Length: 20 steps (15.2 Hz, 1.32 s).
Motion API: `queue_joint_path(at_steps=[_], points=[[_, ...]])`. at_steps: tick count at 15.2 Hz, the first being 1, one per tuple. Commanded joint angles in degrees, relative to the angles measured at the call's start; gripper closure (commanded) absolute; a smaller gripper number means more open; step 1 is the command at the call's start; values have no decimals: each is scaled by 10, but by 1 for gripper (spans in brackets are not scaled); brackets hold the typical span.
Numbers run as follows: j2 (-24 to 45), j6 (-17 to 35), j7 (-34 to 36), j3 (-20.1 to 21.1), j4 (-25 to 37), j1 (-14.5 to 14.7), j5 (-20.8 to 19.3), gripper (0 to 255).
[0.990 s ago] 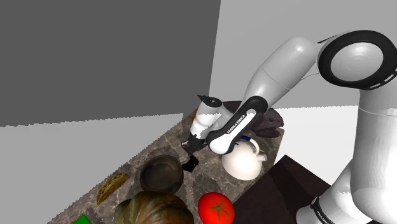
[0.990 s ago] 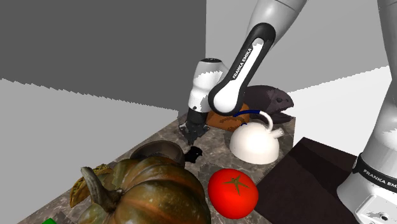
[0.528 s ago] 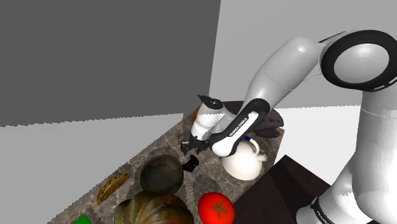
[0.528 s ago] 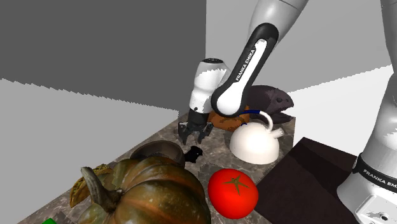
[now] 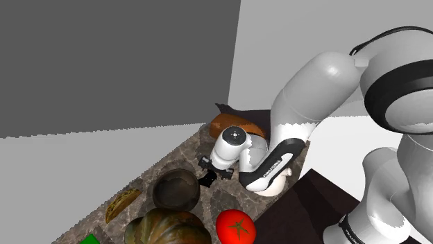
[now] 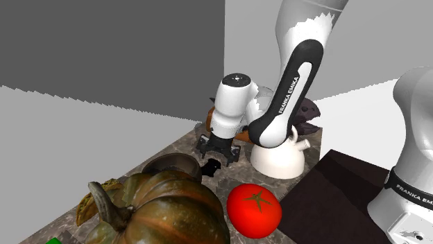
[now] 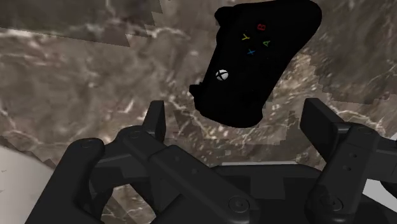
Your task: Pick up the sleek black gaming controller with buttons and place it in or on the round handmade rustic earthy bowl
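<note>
Controller check: sleek black gaming controller (image 7: 257, 60), matte black all over, lay face up. We could read four small coloured letter buttons and a white round logo on its top face.

Position: it sat flat on the brown-grey veined stone counter (image 7: 76, 70), just beside the rim of the round dark brown rustic bowl (image 5: 175, 189), outside it and not touching it as far as we could tell.

Axis: in the wrist view its long axis ran skewed to the line joining the two fingers. The logo end sat nearer the gripper, and the button end was farther out. From the exterior cameras we couldn't resolve its heading relative to the bowl.

All-black two-finger gripper (image 7: 235, 114) pointed down at the counter right beside the bowl. Its fingers were spread wide, with one end of the controller in the gap and no contact.

Bowl: we saw its dark inner wall in the shoulder view. The controller was not in it.

Also near the bowl were a dark green-orange pumpkin (image 6: 166, 211), a red tomato (image 6: 254, 208) and a white kettle (image 6: 277, 156).
</note>
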Motion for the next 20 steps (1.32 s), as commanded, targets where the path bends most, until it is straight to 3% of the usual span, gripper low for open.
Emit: queue_joint_path(at_steps=[1, 11, 12, 20], points=[[21, 12, 3, 6, 9, -7, 6, 0], [36, 21, 2, 14, 16, -16, 8, 0], [36, 21, 2, 14, 16, -16, 8, 255], [36, 21, 2, 14, 16, -17, 8, 255]])
